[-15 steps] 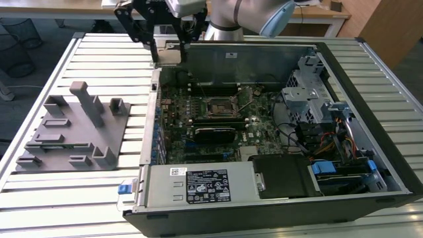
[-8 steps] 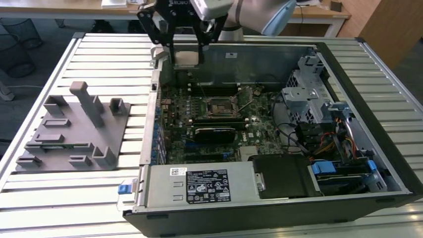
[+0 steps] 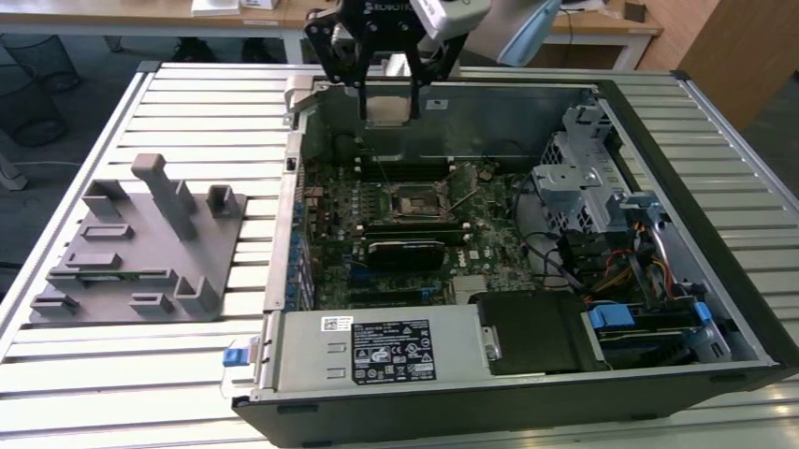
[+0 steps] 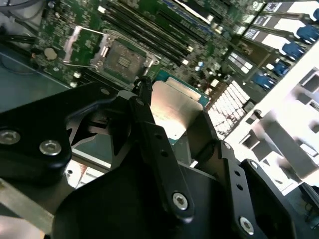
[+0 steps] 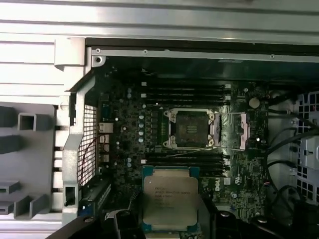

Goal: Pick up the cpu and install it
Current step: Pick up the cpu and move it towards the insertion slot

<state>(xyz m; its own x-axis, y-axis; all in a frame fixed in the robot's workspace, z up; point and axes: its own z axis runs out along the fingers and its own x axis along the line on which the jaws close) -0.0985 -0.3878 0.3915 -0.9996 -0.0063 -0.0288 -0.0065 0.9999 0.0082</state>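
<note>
Gripper: the black two-finger gripper (image 3: 391, 112) is clamped on the cpu, one finger on each of two opposite edges. You can see the pinch in both wrist views too (image 4: 174, 117) (image 5: 170, 221).

cpu: the cpu (image 3: 388, 110) is up in the air in the gripper, not touching anything below it. The silvery metal top faces the wrist cameras (image 5: 170, 199) (image 4: 172, 112), with a thin greenish rim peeking out around it.

Where it hangs: in the exterior view it's over the far edge of the open pc case (image 3: 500, 398), above the board. It's near the socket but clearly not over it. In the first wrist view it sits just past one bank of memory slots (image 5: 184, 159), with the socket on the other side of them.

Socket: the socket (image 3: 416, 199) (image 5: 190, 128) (image 4: 122, 59) is roughly mid-board. Its load plate (image 5: 244, 130) is flipped open to one side and the dark middle is in plain sight.

Motherboard: the green motherboard (image 3: 331, 201) lies flat in the bottom of the case, with long dark slots on both sides of the socket.

Other case stuff: the power supply (image 3: 374, 348) with its label sits along the near side. The metal drive cage (image 3: 568, 182) and a bunch of cables are on the exterior view's right.

Fixture tray: the grey fixture tray (image 3: 138, 248) with upright blocks is on the exterior view's left of the case, just beside it.

Desk: the case and the tray both sit on a pale slatted desk (image 3: 200, 112).
</note>
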